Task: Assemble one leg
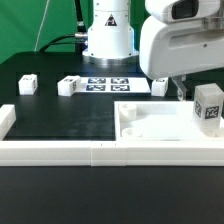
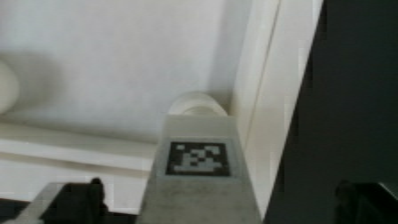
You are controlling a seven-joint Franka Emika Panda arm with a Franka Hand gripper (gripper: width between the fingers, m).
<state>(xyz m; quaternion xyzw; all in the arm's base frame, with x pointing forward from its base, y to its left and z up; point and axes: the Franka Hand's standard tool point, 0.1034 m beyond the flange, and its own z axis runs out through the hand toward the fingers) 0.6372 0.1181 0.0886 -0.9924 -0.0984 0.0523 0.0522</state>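
The small white plastic block-like leg [image 1: 208, 106], its black-and-white tag facing out, stands at the right edge of the exterior view, at the right corner of the large flat white square slab [image 1: 150, 122]. The bulky white arm housing [image 1: 180, 40] hides most of the two-finger gripper [image 2: 222, 196] there. In the wrist view its dark, blurred, cut-off fingertips [image 2: 80, 198] are spread wide, clear of the leg between them; the leg's base is hidden
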